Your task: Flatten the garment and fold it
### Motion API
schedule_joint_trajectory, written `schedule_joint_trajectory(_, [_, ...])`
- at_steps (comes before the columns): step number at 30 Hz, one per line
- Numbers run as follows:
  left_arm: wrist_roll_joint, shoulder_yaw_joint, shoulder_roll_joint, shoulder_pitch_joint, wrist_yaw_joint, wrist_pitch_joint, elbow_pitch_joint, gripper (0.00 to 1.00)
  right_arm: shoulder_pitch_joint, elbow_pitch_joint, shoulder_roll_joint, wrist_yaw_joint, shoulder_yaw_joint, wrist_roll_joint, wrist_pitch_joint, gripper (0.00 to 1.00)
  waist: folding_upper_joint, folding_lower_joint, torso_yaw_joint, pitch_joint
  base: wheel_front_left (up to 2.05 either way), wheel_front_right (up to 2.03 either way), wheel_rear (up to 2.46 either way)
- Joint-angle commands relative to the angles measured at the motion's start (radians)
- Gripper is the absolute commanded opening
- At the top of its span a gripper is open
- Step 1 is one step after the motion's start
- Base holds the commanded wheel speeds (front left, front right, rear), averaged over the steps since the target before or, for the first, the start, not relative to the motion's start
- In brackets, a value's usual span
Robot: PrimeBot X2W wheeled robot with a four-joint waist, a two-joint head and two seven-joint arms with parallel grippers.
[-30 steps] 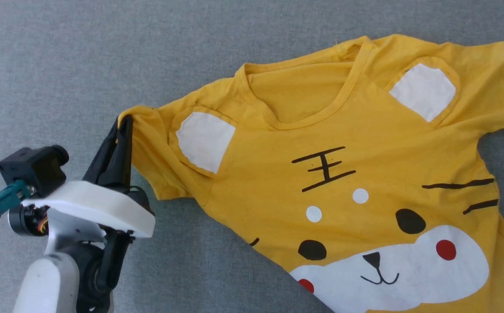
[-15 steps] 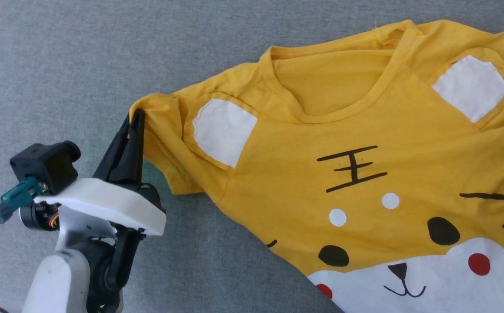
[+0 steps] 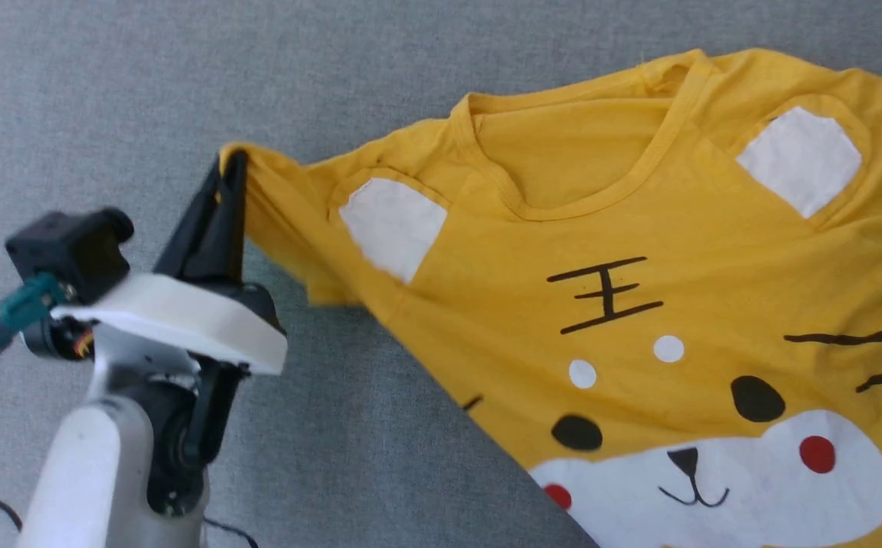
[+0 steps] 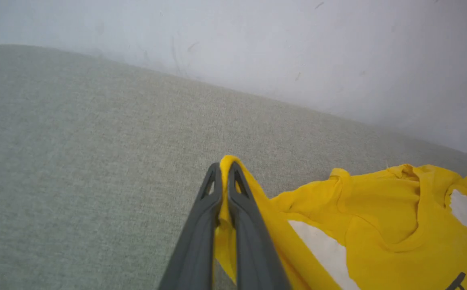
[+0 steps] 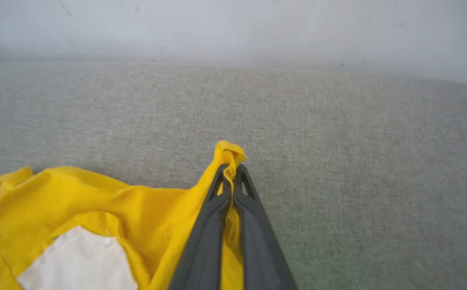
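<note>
The left gripper (image 3: 232, 166) is pinched shut on the garment (image 3: 638, 304), its two dark fingers pressed together on the outer edge of a sleeve (image 3: 277, 205). A fold of yellow cloth sits between the fingers and peeks over their tips. The pale forearm (image 3: 83, 472) rises from the lower left of the head view. Above it the wrist carries a white plate and a small black camera (image 3: 68, 251), and the fingers slant up and a little to the right. From those fingertips the T-shirt stretches away to the right, front up (tiger face, white ears, neckline all showing), over the grey cloth surface (image 3: 106, 91).

The right gripper (image 5: 231, 170) is likewise clamped on yellow fabric, with a small crumpled nub standing just past its tips. The rest of the shirt lies to the left of its fingers, and bare grey surface lies to their right. Beyond both grippers runs a pale wall (image 5: 233, 28).
</note>
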Motion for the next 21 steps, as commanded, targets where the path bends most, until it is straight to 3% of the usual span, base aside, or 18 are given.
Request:
schedule_joint_trajectory(1, [0.022, 0.006, 0.013, -0.045, -0.009, -0.017, 0.0, 0.0, -0.015, -0.031, 0.014, -0.001, 0.013, 0.028, -0.021, 0.0, -0.0001, -0.0001, -0.021, -0.054, 0.0, 0.0, 0.0])
schedule_joint_trajectory(10, [0.081, -0.013, 0.121, -0.33, -0.096, 0.046, 0.068, 0.0, -0.15, -0.187, 0.025, -0.001, 0.077, 0.099, -0.086, 0.0, -0.0001, -0.0001, -0.063, -0.221, 0.0, 0.0, 0.0])
schedule_joint_trajectory(21, [0.172, -0.069, 0.205, -0.714, -0.181, 0.129, 0.273, 0.0, -0.411, -0.066, 0.046, -0.001, 0.156, 0.07, -0.116, 0.0, -0.0001, -0.0001, -0.102, -0.34, 0.0, 0.0, 0.0])
